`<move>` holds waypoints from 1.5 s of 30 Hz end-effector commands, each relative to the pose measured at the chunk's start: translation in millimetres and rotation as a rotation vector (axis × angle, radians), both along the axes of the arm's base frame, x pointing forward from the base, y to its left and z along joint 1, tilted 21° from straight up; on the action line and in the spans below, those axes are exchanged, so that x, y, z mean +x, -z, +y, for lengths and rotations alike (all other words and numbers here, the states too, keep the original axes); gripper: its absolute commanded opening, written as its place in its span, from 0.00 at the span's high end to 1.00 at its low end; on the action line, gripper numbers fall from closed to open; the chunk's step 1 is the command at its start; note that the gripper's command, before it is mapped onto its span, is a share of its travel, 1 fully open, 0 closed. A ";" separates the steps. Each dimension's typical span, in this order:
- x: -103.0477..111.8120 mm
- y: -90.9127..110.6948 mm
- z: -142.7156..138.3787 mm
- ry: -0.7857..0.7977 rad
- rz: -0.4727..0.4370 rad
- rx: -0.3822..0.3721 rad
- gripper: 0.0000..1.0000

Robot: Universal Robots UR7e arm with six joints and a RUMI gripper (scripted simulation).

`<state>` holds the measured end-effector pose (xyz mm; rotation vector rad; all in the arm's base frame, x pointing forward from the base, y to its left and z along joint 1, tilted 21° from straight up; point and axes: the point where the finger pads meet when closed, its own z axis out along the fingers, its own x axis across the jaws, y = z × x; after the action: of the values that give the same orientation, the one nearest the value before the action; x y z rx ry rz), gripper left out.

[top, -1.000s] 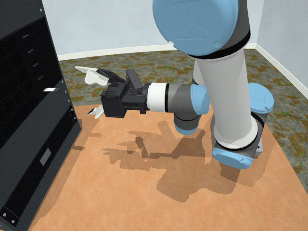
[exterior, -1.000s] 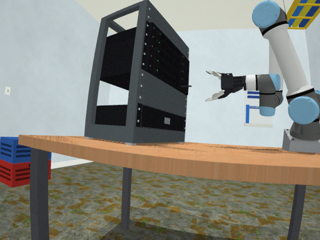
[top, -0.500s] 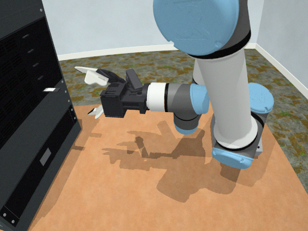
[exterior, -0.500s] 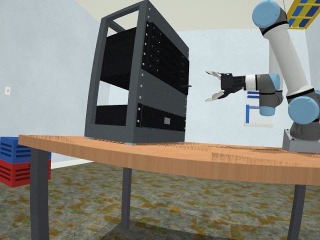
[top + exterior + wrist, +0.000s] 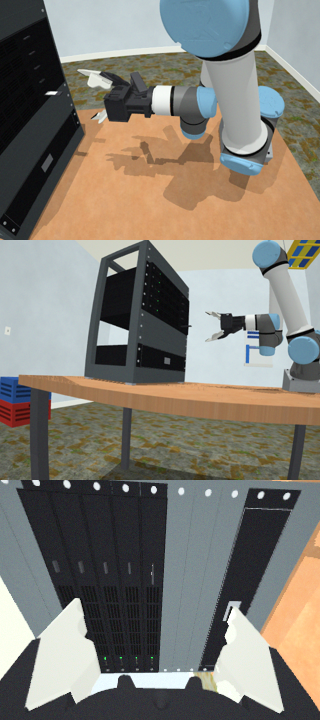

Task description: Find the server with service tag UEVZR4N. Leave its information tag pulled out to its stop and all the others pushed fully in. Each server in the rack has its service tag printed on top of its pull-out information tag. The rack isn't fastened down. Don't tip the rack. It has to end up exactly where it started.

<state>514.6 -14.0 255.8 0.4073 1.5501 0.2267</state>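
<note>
The dark grey rack [image 5: 38, 116] [image 5: 160, 335] [image 5: 185, 580] stands on the wooden table [image 5: 155, 206] [image 5: 180, 400]. Several black servers are stacked in its upper part. The lowest server's information tag [image 5: 52, 93] [image 5: 188, 326] [image 5: 152, 574] sticks out, with a white top. The tags above it, such as the top one [image 5: 26, 37] [image 5: 56, 566], sit flush. My gripper [image 5: 85, 94] [image 5: 206, 327] [image 5: 157, 603] is open and empty. It faces the rack front at the height of the pulled-out tag, a short way off from it. The print on the tag is too small to read.
A wider black unit with a grey label [image 5: 47, 162] [image 5: 167, 360] [image 5: 227, 611] sits at the rack's bottom. The arm's base [image 5: 299, 385] stands on the table's right side. Blue and red crates [image 5: 12, 405] stand on the floor at the left.
</note>
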 end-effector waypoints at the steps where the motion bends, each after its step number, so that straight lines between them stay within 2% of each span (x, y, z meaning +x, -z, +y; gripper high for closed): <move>1: 1.0 -1.3 -1.5 0.001 -0.002 0.005 0.00; 45: 7.3 7.8 -4.1 -0.008 0.028 0.071 0.00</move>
<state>520.5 -16.6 247.4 0.4545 1.5748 0.2771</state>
